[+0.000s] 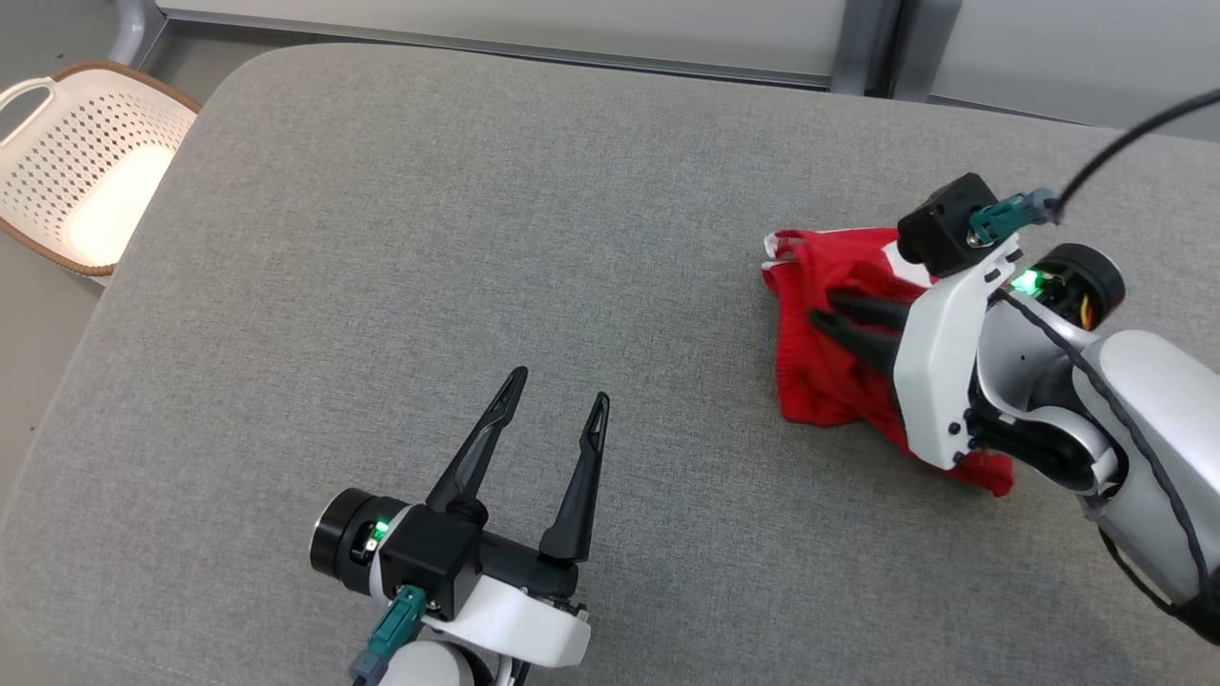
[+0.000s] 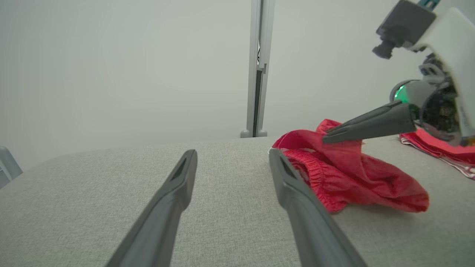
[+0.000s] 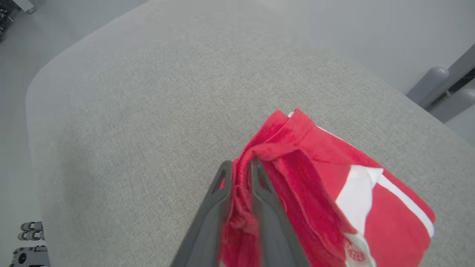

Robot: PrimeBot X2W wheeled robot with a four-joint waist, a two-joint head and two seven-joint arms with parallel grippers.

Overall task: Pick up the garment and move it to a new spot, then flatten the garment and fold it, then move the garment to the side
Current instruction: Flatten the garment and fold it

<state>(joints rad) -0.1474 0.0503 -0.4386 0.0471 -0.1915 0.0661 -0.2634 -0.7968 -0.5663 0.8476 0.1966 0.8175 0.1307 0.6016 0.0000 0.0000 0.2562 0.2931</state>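
Garment (image 1: 820,372): we see it red with white stripes, bunched on the grey desk (image 1: 477,191) toward 3 o'clock.
Right end effector (image 1: 823,309): narrow, a fold of the garment pinched between its fingers.
Left end effector (image 1: 560,385): wide, fingers spread, over the desk at 6 o'clock.
Basket (image 1: 86,162): on the floor at 10 o'clock.
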